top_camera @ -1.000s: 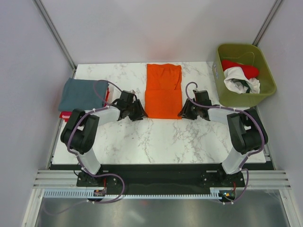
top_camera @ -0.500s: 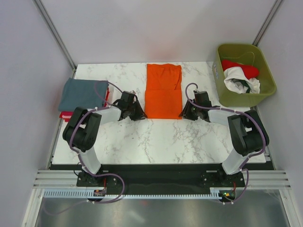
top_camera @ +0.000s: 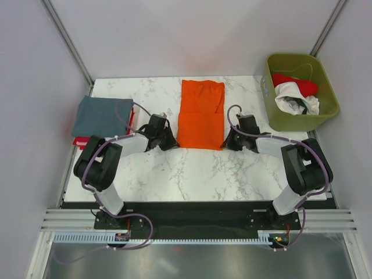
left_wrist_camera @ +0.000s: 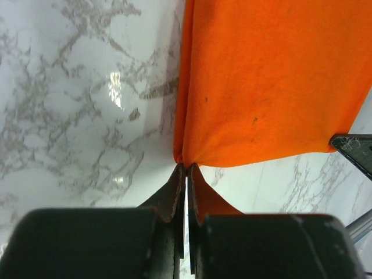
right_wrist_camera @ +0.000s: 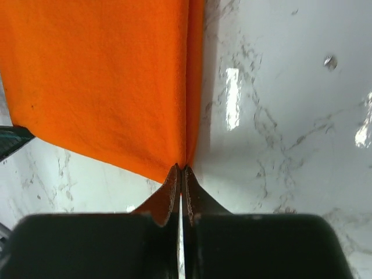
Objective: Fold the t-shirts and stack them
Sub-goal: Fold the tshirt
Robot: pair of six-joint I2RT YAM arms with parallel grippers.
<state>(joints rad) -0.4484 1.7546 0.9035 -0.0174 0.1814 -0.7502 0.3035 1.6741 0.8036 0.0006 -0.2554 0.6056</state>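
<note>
Where bare worktop [top_camera: 192, 168] spreads nearer, left and right jaws clamp near corners of the flat orange t-shirt [top_camera: 200, 113].

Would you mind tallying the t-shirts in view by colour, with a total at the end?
orange t-shirt: 1
grey-blue t-shirt: 1
red t-shirts: 2 (one in the bin, one showing only as an edge under the grey-blue one)
white t-shirt with dark print: 1
Total: 5
</note>
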